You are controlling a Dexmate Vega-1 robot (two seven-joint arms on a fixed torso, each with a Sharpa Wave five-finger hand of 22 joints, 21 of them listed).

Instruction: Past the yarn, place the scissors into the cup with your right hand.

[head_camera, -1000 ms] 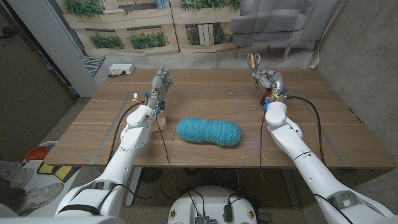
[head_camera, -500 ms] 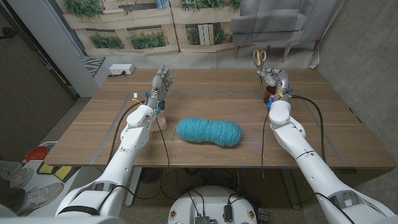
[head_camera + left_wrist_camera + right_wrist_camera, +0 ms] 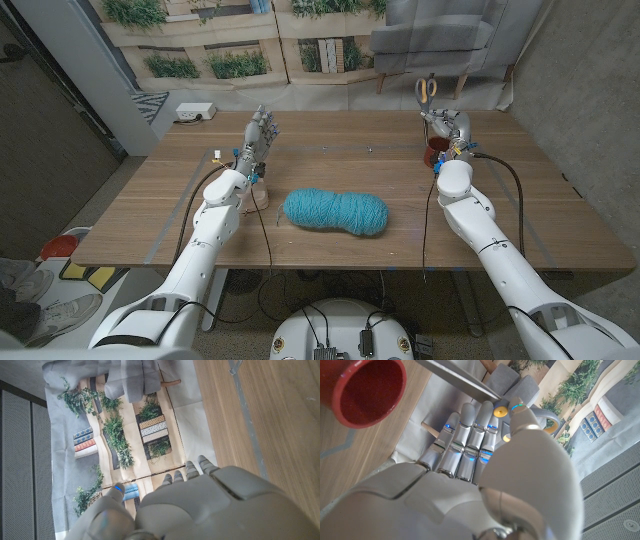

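Note:
My right hand [image 3: 446,128] is raised at the table's far right and grips the scissors [image 3: 426,90], whose yellow handles stick up above it. In the right wrist view the fingers [image 3: 470,435] close on the scissors [image 3: 460,379], metal blades running toward the dark red cup [image 3: 362,391]. That cup [image 3: 435,153] stands on the table just below and beside the hand. A teal yarn skein [image 3: 335,211] lies mid-table, nearer me. My left hand [image 3: 258,133] points level, away from me, at the far left, fingers apart, holding nothing.
A white power strip [image 3: 195,112] sits at the table's far left corner. A small white item [image 3: 217,154] lies left of my left hand. Cables run along both arms. The wooden table [image 3: 330,165] ends just behind the cup.
My right hand has carried the scissors to the right and farther back, from left of the cup to just at its left edge. The left hand and yarn have not moved.

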